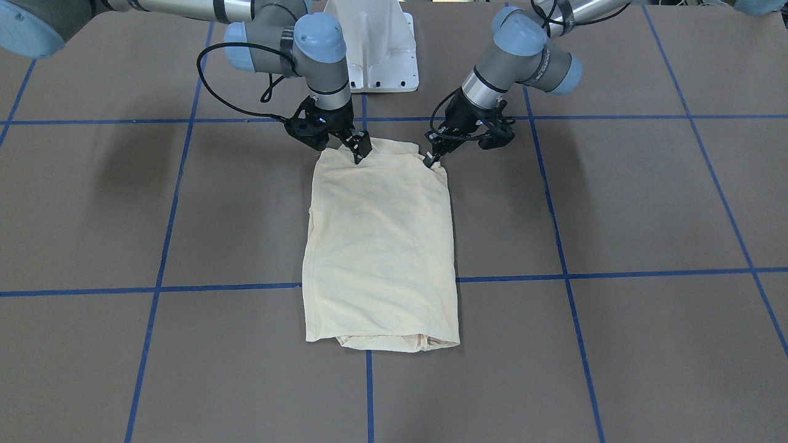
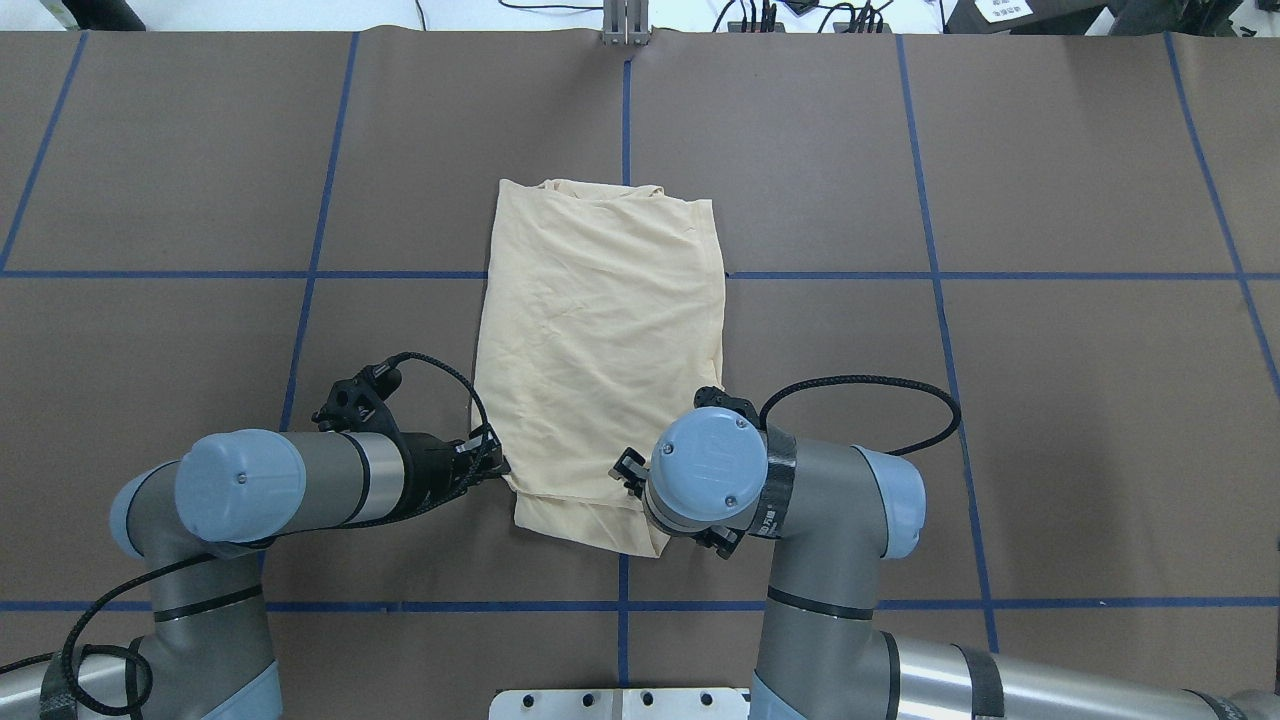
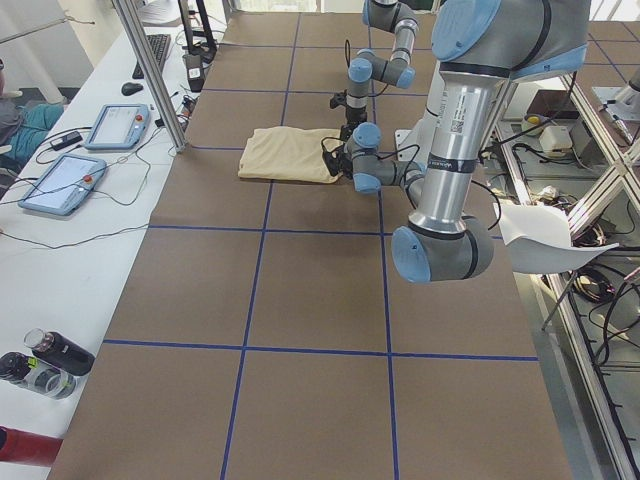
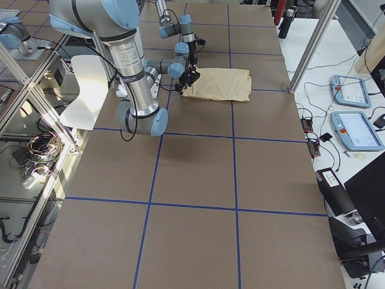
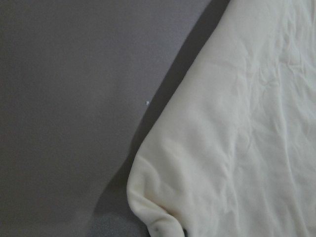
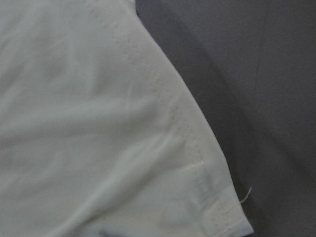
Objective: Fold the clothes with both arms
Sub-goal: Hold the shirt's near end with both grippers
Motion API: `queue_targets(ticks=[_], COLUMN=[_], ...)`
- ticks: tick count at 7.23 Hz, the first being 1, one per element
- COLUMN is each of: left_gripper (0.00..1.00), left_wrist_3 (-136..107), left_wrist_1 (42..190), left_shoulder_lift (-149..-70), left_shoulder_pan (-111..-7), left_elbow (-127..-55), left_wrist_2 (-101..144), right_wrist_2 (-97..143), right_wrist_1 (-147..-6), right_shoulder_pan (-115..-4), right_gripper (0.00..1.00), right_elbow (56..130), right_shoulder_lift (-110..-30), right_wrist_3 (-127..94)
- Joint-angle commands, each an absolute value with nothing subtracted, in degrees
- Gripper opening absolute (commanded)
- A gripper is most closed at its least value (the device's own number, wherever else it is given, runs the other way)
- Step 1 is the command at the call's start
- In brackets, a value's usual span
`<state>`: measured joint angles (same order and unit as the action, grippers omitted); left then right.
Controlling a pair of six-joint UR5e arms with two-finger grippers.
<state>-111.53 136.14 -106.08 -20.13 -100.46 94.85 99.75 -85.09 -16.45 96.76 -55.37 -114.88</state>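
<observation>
Consists of two arms of grey metal tube: left arm (image 1: 511, 61) at the upper right of the front-facing view, right arm (image 1: 326, 77) at the upper left. Wears light-blue caps at every joint, small screws set in the round cap (image 2: 709, 465). Carries a black band by that cap, its white marks too small to read. Trails a looped black braided cable (image 2: 850, 378) from each wrist. Ends in a black left gripper (image 1: 431, 159) and right gripper (image 1: 358, 154). Stands on a white pedestal (image 1: 375, 43).
</observation>
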Motion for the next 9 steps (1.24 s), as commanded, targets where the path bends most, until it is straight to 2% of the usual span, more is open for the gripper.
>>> queue_targets(ticks=[1,5,6,7,9], left_gripper=[0.0,0.0,0.0,0.0,0.0], left_wrist_3=[-111.5,-111.5,-111.5,-111.5,-111.5], left_wrist_1=[136.1,136.1,136.1,136.1,136.1], left_shoulder_lift=[-106.1,-106.1,-106.0,-106.0,-106.0], left_shoulder_pan=[-20.1,-20.1,-20.1,-20.1,-20.1], left_elbow=[-100.5,-100.5,-100.5,-100.5,-100.5], left_wrist_2=[94.8,94.8,94.8,94.8,94.8], right_wrist_2=[99.4,99.0,99.1,99.1,99.0], right_wrist_1=[-84.9,-84.8,-84.8,-84.8,-84.9], right_shoulder_pan=[-16.2,-16.2,-16.2,-16.2,-16.2], right_gripper=[1.0,1.0,0.97,0.85,0.73], right_elbow=[96.8,96.8,96.7,96.7,96.5], right_shoulder_lift=[-55.4,-55.4,-55.3,-55.3,-54.6], right_wrist_3=[-114.6,-114.5,-114.4,-114.5,-114.6])
